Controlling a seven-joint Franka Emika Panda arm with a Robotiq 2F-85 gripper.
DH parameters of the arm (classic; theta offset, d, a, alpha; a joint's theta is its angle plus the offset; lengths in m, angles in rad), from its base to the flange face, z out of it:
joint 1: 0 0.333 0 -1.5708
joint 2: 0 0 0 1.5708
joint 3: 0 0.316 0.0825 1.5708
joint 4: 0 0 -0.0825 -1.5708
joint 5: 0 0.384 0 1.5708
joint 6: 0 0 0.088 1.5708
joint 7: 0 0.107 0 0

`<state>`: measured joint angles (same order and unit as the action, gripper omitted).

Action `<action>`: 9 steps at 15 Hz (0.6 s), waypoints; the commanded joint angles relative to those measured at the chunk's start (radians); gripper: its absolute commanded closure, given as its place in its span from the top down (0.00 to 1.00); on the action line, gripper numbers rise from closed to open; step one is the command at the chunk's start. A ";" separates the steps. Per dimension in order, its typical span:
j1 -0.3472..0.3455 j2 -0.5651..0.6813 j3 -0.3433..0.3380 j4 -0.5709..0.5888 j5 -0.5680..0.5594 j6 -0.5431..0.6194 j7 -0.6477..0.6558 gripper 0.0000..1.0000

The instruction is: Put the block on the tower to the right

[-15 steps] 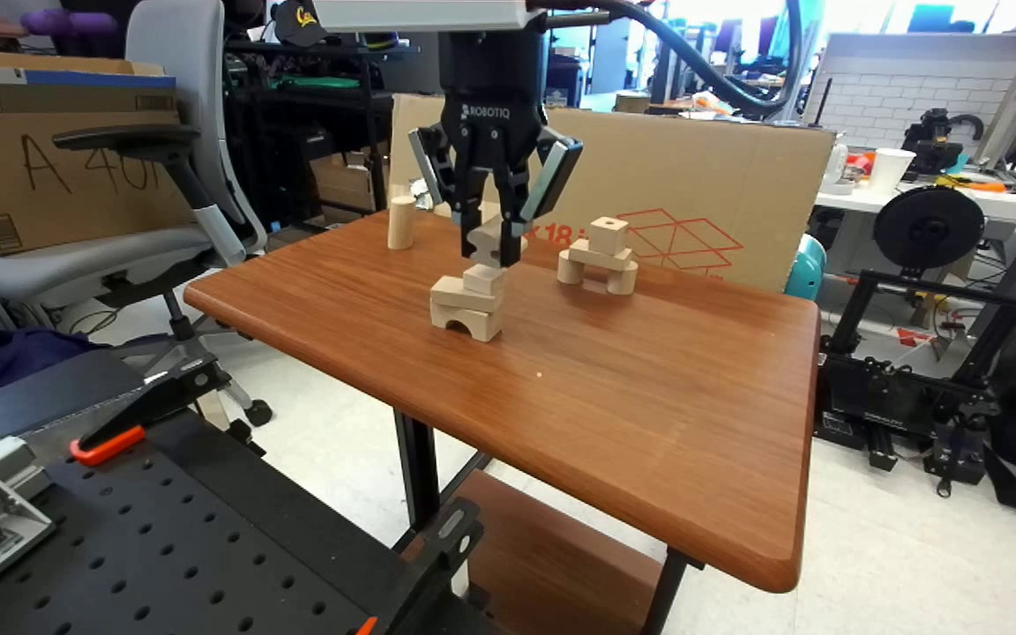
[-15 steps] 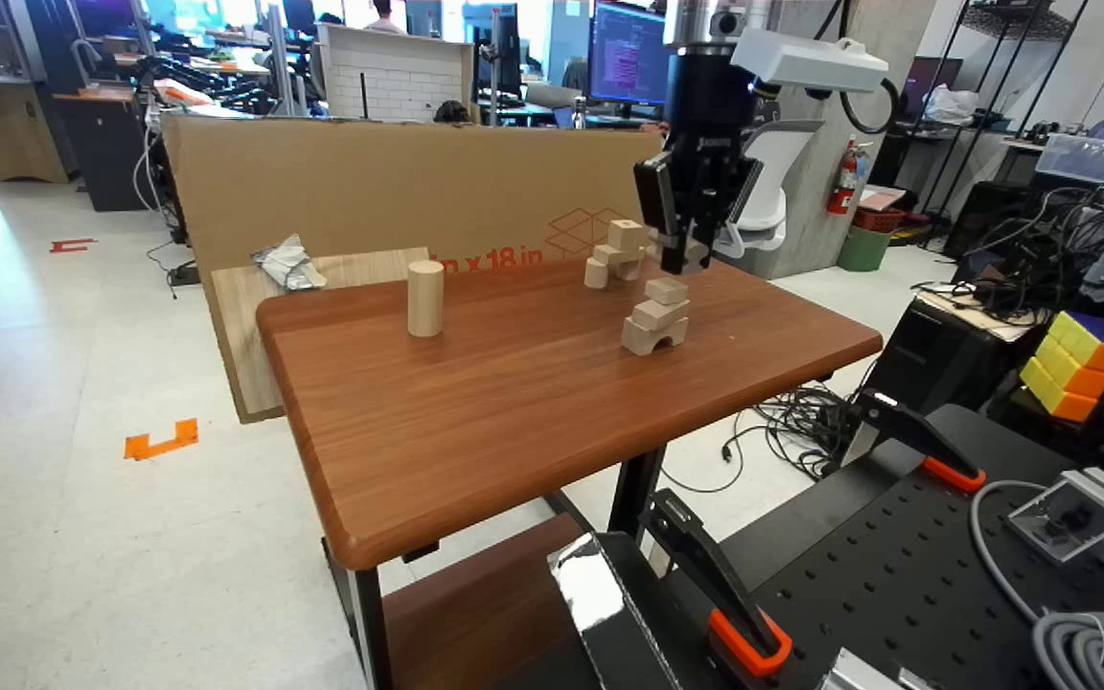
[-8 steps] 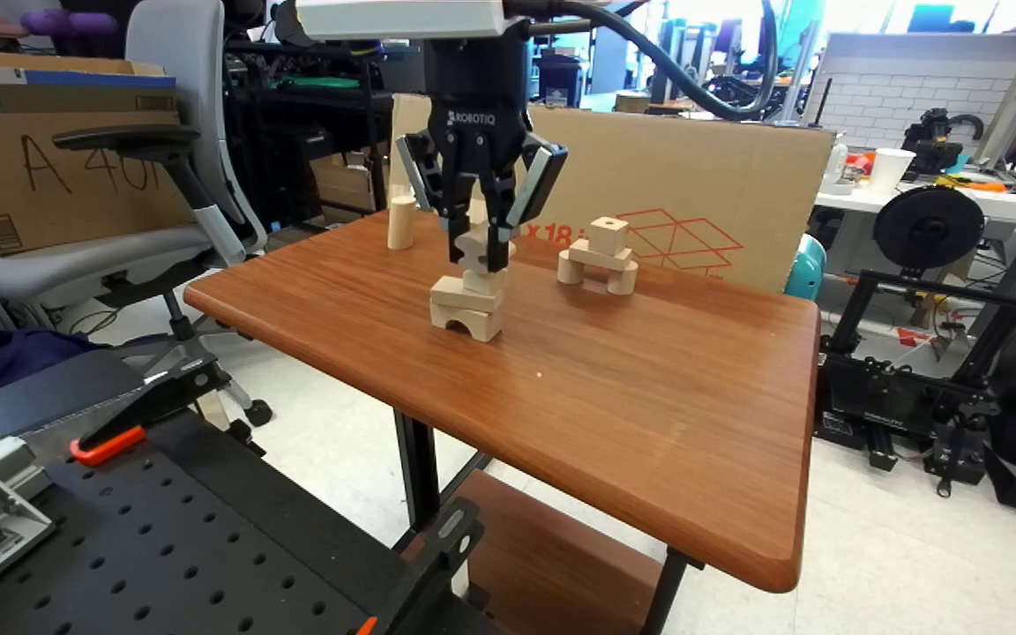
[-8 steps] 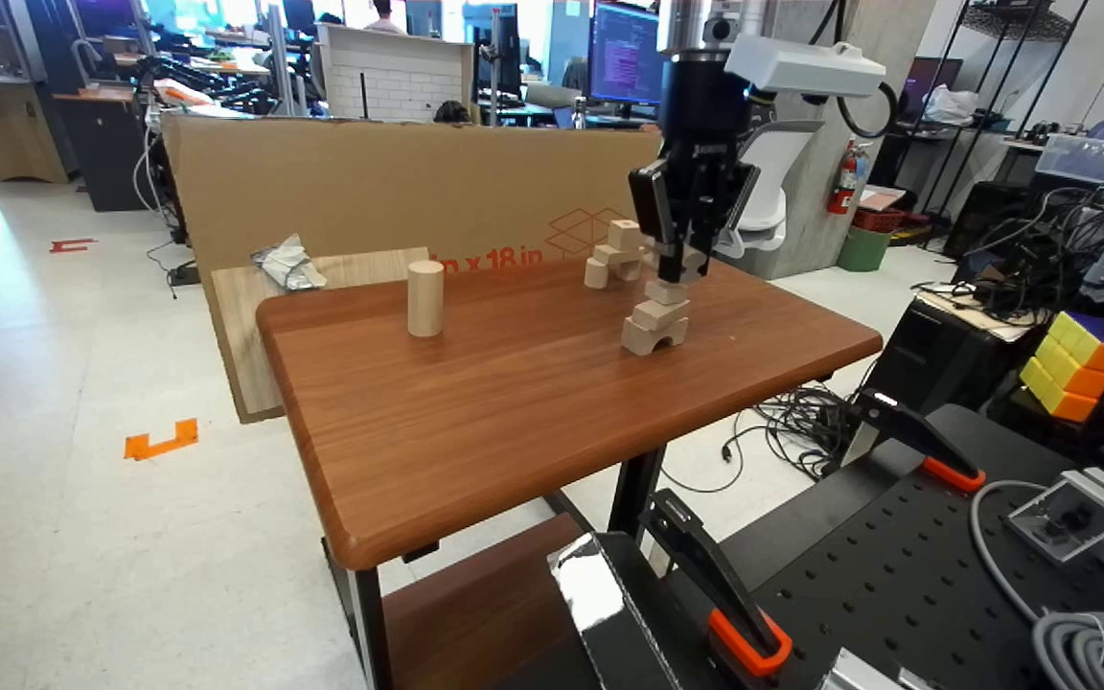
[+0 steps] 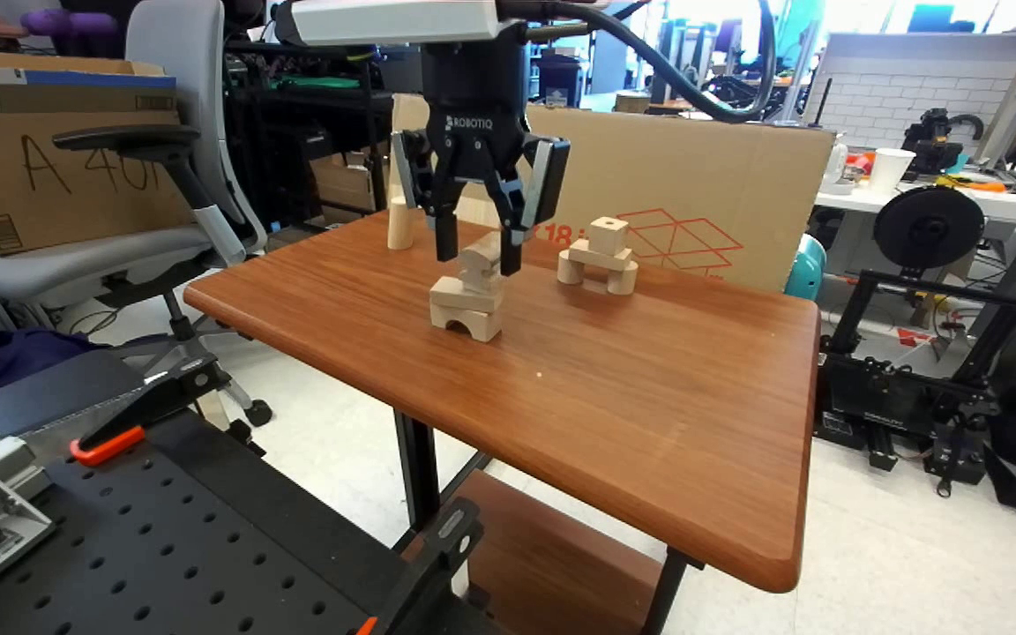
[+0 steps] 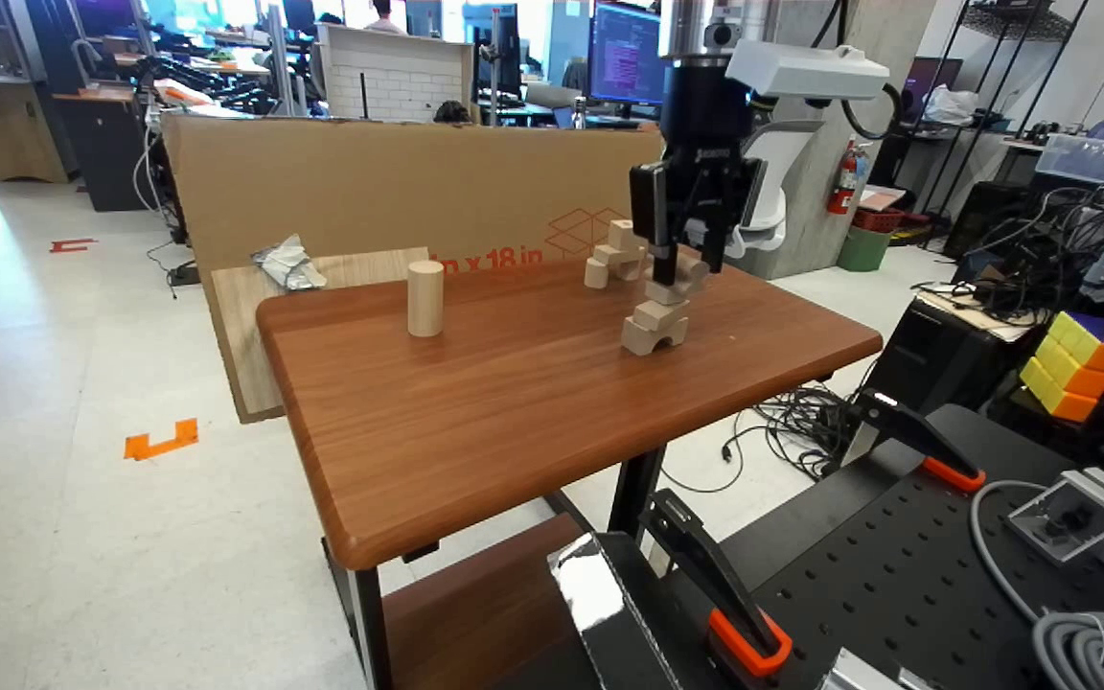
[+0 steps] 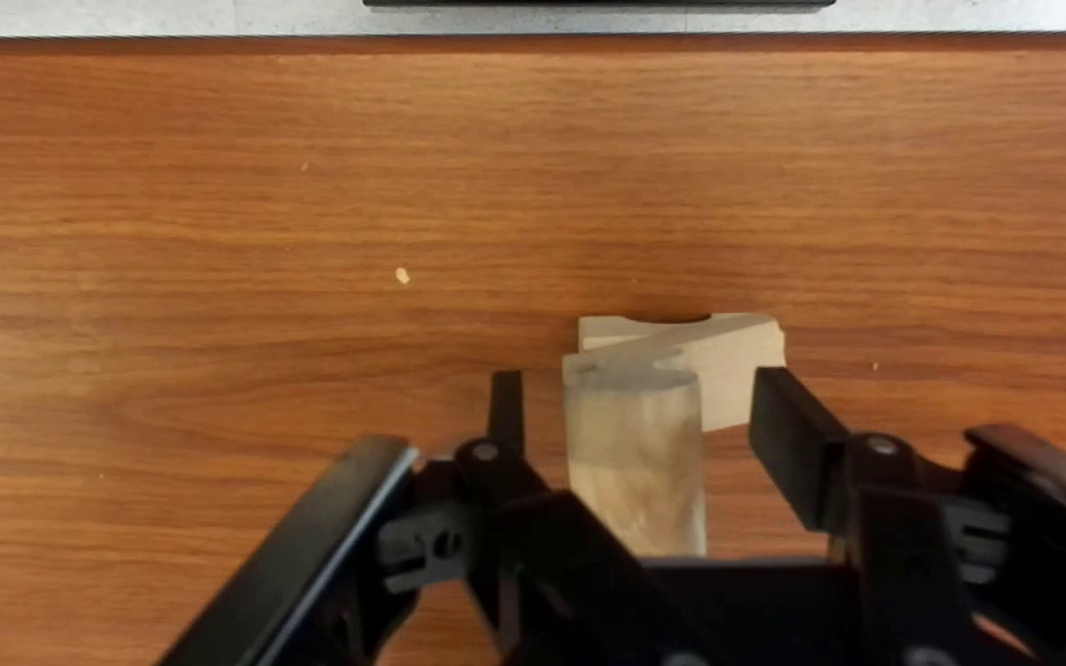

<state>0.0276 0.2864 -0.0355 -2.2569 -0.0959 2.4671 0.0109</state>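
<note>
The block (image 5: 480,254) is a chunky pale-wood piece with a rounded top. It rests on top of the tower (image 5: 464,313), a squat stack of pale blocks with a notched base, a flat block and a smaller block. In an exterior view the tower (image 6: 655,326) shows below the gripper, with the block (image 6: 691,267) partly hidden by a finger. My gripper (image 5: 478,262) is open, with one finger on each side of the block. In the wrist view the block (image 7: 637,453) lies between the spread fingers, with a gap on both sides; the tower's flat block (image 7: 732,370) shows beyond it.
A bridge-like stack of pale blocks (image 5: 597,256) stands behind the tower; it also shows in an exterior view (image 6: 615,257). An upright pale cylinder (image 6: 425,299) stands farther along the wooden table (image 6: 475,412). A cardboard panel (image 5: 693,190) rises behind the table.
The gripper came down with the block, shifting slightly left in an exterior view, onto the tower. Its fingers have since spread apart and let go of the block.
</note>
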 commanded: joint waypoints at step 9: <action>0.013 -0.157 -0.020 -0.063 -0.056 -0.025 0.141 1.00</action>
<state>0.0276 0.2286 -0.0417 -2.2737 -0.1072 2.4670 0.0726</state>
